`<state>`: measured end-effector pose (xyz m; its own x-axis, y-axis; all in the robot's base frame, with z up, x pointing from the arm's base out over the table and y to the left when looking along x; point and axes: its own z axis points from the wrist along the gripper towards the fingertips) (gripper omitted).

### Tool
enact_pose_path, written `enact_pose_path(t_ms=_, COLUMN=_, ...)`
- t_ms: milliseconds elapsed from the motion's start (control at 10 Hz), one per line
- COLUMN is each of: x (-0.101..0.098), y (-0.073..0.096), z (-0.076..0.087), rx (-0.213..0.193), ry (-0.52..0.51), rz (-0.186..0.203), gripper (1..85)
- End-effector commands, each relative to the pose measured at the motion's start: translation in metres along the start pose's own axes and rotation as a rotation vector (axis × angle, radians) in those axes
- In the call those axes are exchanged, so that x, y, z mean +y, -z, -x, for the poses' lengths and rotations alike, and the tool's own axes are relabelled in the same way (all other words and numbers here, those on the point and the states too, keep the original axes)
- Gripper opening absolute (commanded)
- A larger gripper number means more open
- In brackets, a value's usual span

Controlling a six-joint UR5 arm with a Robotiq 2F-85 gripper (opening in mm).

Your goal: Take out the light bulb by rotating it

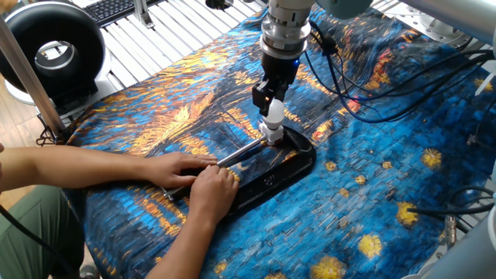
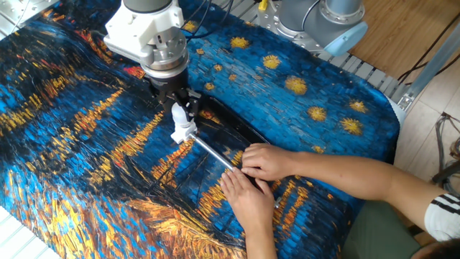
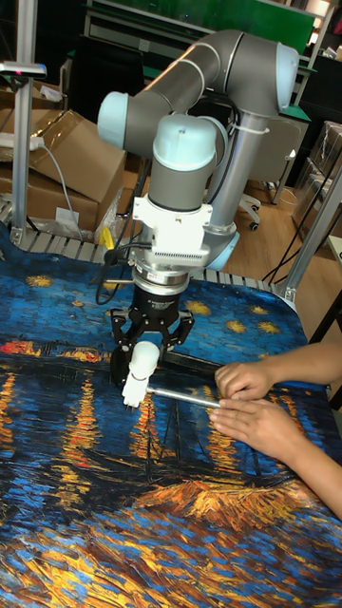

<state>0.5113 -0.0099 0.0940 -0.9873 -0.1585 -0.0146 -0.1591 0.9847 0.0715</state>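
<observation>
The light bulb (image 1: 273,116) (image 2: 178,115) (image 3: 144,359) is small and white. It sits tilted in a short white socket (image 1: 273,134) (image 2: 182,134) (image 3: 133,389) at the end of a metal rod (image 1: 240,152) (image 2: 212,150) (image 3: 180,395). The rod belongs to a lamp with a long black frame lying on the painted cloth. My gripper (image 1: 269,105) (image 2: 180,106) (image 3: 145,353) comes down from above, its black fingers shut on the bulb's globe. A person's two hands (image 1: 186,167) (image 2: 262,162) (image 3: 256,399) press the rod and frame down.
The person's forearms reach in from the table edge beside the lamp. Black cables (image 1: 372,93) trail over the cloth behind my arm. A black ring-shaped device (image 1: 50,50) and a keyboard (image 1: 116,8) stand beyond the cloth. Cardboard boxes (image 3: 66,152) lie behind the table.
</observation>
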Motion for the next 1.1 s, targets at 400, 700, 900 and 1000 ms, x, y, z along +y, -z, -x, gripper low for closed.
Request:
enact_pose_path(t_ms=400, x=0.007, y=0.0, z=-0.006, rx=0.019, ry=-0.061, rz=0.033, gripper=51.0)
enact_pose_path(t_ms=700, x=0.002, y=-0.002, z=-0.003, rx=0.005, ry=-0.066, rz=0.018, gripper=44.7)
enact_pose_path(t_ms=900, x=-0.003, y=-0.001, z=0.001, rx=-0.013, ry=-0.055, rz=0.001, gripper=39.3)
enact_pose_path(t_ms=1000, x=-0.004, y=-0.001, z=0.002, rx=-0.017, ry=-0.053, rz=-0.004, gripper=37.7)
